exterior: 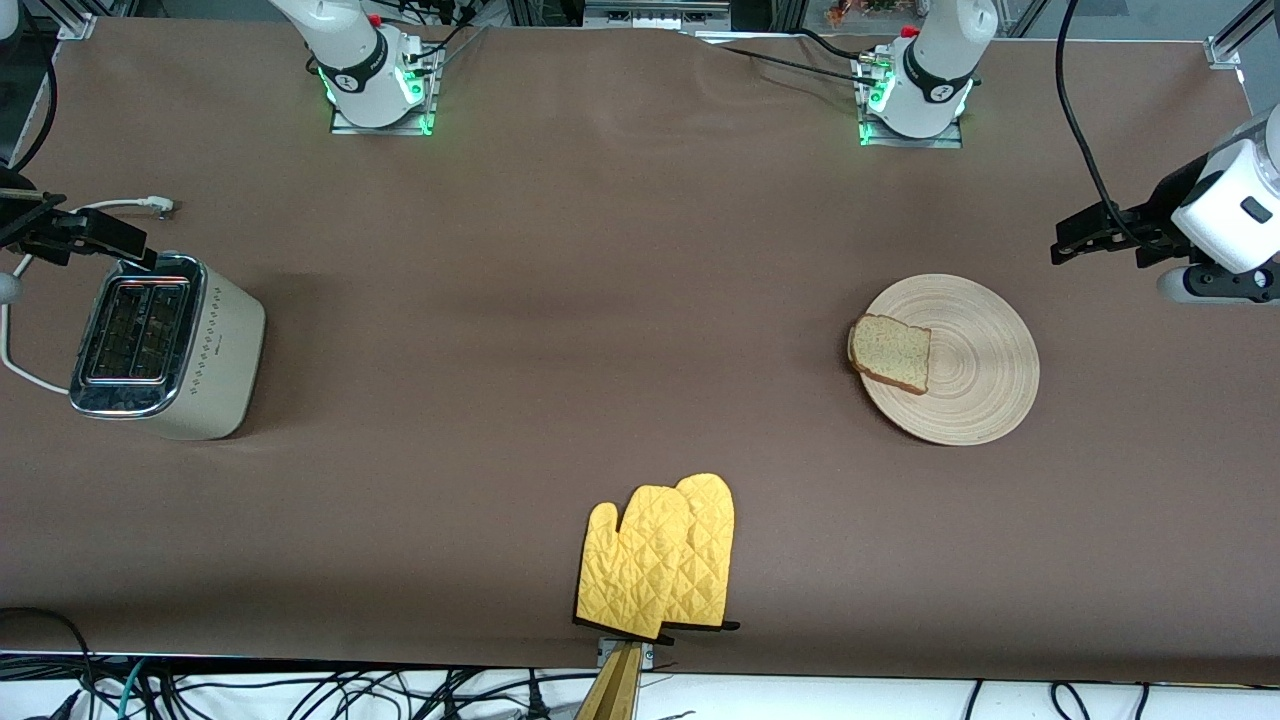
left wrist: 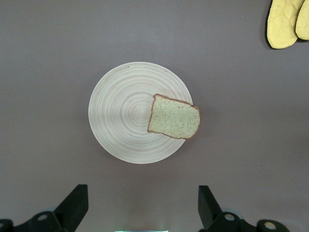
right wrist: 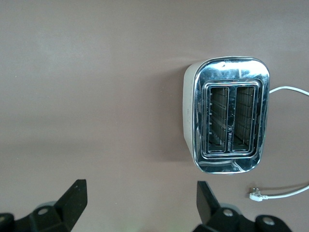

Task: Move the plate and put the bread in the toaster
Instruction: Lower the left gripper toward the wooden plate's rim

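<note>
Mitts (exterior: 660, 562) whole | bread (exterior: 891, 352) overhangs plate (exterior: 975, 385) | toaster (exterior: 165, 345) fully in frame

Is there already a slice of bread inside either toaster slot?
No, both slots of the toaster show bare wire racks in the right wrist view, and the bread lies on the plate.

text: none legible | toaster (right wrist: 227, 116) side: small dark mark, too small to read
</note>
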Robot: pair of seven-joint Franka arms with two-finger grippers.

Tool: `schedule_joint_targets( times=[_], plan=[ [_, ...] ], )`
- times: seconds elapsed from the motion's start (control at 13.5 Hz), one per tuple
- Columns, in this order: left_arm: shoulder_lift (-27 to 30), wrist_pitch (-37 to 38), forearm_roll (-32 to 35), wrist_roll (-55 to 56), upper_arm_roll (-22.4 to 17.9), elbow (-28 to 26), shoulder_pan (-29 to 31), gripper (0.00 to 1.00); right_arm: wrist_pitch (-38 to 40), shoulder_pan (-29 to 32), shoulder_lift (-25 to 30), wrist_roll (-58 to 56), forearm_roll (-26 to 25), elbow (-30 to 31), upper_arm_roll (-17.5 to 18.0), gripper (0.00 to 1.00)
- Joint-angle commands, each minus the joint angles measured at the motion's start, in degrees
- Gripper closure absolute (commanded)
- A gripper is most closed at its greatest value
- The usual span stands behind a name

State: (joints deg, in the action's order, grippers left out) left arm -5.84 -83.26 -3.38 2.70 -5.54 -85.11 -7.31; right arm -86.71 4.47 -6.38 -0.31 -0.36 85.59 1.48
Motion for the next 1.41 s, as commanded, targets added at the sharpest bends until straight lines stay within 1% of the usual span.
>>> schedule_joint_targets(
  times=[0.0,0.07,0.15,0.22,0.67,0.74,0.81,0.89,0.96,1.04,1.11,1.18,1.33],
  plan=[
    [0.04,0.11,1.89,-0.85,0.01,0.99,-0.34,0.0,-0.04,0.28,0.14,0.23,0.71,-0.16,0.28,0.0],
    [0.91,-0.67,1.71,-0.85,-0.25,0.73,-0.34,0.0,-0.04,0.37,0.14,-0.04,0.63,-0.16,0.28,0.0],
    [3.18,-4.42,1.88,-0.85,0.44,-1.36,-0.25,0.0,-0.13,0.37,0.05,-0.13,0.71,-0.16,0.28,0.0],
    [4.51,-5.94,1.89,-0.85,1.06,-3.81,-0.16,0.0,-0.13,0.37,-0.03,-0.04,0.63,-0.16,0.28,0.0],
    [4.35,-5.16,1.89,-0.5,1.32,-3.75,0.01,0.0,-0.04,0.28,-0.21,-0.04,0.63,-0.16,0.28,0.0],
    [4.87,-5.77,1.8,-0.59,1.76,-4.53,1.15,0.0,-0.13,0.28,-0.21,-0.04,0.63,-0.16,0.28,0.0],
    [6.87,-7.26,1.02,-0.68,2.11,-7.33,3.33,0.0,-0.13,0.28,-0.21,-0.13,0.63,-0.16,0.28,0.0],
    [11.59,-13.62,0.14,-0.94,3.07,-13.79,4.75,0.0,-0.04,0.28,-0.21,-0.3,0.63,-0.16,0.28,0.0],
    [15.47,-18.65,-0.05,-1.03,3.08,-19.95,4.94,0.0,-0.04,0.28,-0.21,-0.39,0.63,-0.16,0.28,0.0],
    [15.33,-19.13,-0.05,-1.12,3.08,-21.23,5.28,0.0,-0.13,0.28,-0.21,-0.48,0.63,-0.16,0.28,0.0],
    [14.98,-18.35,0.47,-0.94,3.52,-20.89,5.64,0.0,-0.04,0.28,-0.21,-0.48,0.54,-0.16,0.28,0.0],
    [15.07,-16.43,0.57,-0.77,4.31,-19.93,5.99,0.0,-0.13,0.28,-0.21,-0.48,0.54,-0.16,0.28,0.0],
    [14.98,-10.81,0.66,-0.77,4.23,-17.56,6.61,0.0,-0.04,0.28,-0.21,-0.57,0.54,-0.16,0.28,0.0]
  ],
)
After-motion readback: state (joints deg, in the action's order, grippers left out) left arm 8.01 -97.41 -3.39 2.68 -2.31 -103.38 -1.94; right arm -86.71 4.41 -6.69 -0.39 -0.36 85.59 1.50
